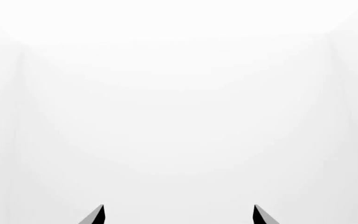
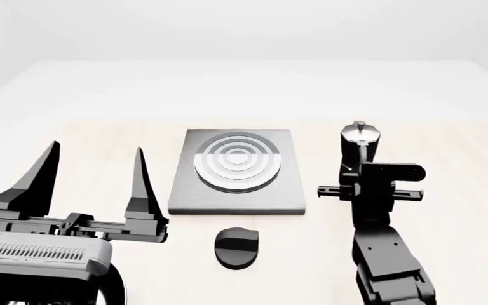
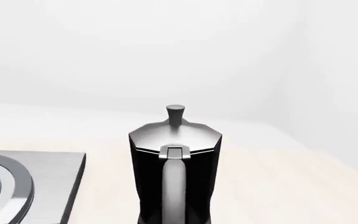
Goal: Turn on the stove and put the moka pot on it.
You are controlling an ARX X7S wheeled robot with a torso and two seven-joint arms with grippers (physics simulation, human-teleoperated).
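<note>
Head view: the pot [image 2: 360, 141] stands right of the stove [image 2: 237, 171], right gripper [image 2: 365, 185] at its handle, grip state unclear; left gripper [image 2: 96, 184] gapes. Rigid, top-heavy metal — best taken by the handle.

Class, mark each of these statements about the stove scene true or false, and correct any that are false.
1. The moka pot stands on the stove's rings. False: it stands on the table beside the stove, on the right arm's side.
2. The left pincer is open and holds nothing. True.
3. The round black knob lies nearer the robot than the hotplate. True.
4. The moka pot's lid is off. False: the knobbed silver lid is on.
5. In the right wrist view, the pot's handle faces the camera. True.
</note>
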